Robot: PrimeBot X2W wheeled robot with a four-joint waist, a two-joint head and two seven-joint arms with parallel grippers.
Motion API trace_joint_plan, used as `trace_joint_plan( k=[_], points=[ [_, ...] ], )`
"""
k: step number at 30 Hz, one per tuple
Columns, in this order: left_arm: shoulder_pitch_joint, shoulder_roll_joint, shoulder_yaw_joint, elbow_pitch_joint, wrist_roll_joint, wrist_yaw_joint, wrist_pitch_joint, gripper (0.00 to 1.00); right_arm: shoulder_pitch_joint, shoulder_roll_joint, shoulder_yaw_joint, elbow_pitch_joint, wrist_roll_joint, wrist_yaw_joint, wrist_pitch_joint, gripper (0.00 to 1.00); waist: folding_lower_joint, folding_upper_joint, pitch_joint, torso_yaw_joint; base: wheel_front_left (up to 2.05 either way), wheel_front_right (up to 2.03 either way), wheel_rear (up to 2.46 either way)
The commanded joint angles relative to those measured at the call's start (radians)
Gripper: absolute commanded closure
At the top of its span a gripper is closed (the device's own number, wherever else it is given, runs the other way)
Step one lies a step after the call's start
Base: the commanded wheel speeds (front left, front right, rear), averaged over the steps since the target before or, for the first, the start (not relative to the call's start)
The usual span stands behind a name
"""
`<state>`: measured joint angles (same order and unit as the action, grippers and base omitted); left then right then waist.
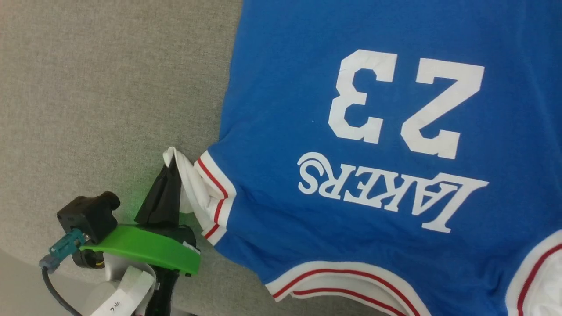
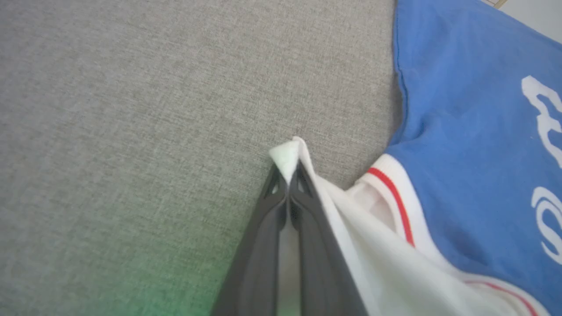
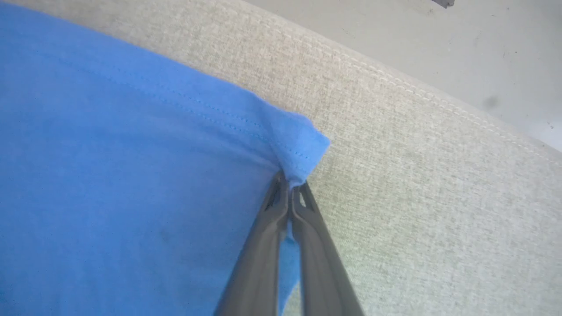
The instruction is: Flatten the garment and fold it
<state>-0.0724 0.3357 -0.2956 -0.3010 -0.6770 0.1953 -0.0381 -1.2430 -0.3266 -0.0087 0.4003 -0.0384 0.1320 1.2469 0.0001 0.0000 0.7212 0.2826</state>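
Left tool clamps the white sleeve of a blue shirt; right tool clamps its blue corner.

Head overhead; wrists close; all share garment.

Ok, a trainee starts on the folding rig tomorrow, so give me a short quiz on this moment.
1. True or false: the left jaws are shut on the shirt's white sleeve.
2. What do the right jaws pinch? A) the collar B) a blue hem corner C) nothing
3. Fill in: the white number on the shirt reads ___.
Key: 1 true; 2 B; 3 23.
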Motion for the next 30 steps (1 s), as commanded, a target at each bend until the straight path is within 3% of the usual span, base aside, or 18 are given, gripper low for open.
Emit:
trace_joint_plan(
  k=[1, 8, 14, 22, 30],
  points=[
    [-0.013, 0.003, -0.001, 0.017, 0.002, 0.002, 0.002, 1.0, 0.03, -0.001, -0.008, -0.001, 0.0, -0.001, -0.01, 1.0, -0.0001, 0.0, -0.022, -0.016, 0.0, 0.0, 0.0],
    [-0.016, 0.026, -0.002, 0.054, 0.006, 0.005, 0.025, 1.0, 0.058, 0.021, -0.005, -0.022, 0.081, -0.001, -0.125, 1.0, -0.0001, 0.0, -0.17, -0.085, 0.0, 0.0, 0.0],
    [-0.007, 0.04, -0.005, 0.073, 0.009, 0.018, 0.051, 1.0, 0.152, -0.023, 0.032, -0.046, 0.179, -0.001, -0.162, 1.0, -0.0001, 0.0, -0.309, -0.16, 0.0, 0.0, 0.0],
    [0.058, 0.061, 0.005, 0.068, -0.003, 0.053, 0.085, 1.0, 0.379, -0.09, 0.077, -0.152, 0.347, -0.001, -0.192, 1.0, -0.0001, 0.0, -0.462, -0.258, 0.0, 0.0, 0.0],
    [0.105, 0.068, 0.001, 0.057, -0.011, 0.073, 0.104, 1.0, 0.723, -0.068, 0.005, -0.305, 0.419, -0.001, -0.193, 1.0, -0.0001, 0.0, -0.538, -0.301, 0.0, 0.0, 0.0]
  ],
)
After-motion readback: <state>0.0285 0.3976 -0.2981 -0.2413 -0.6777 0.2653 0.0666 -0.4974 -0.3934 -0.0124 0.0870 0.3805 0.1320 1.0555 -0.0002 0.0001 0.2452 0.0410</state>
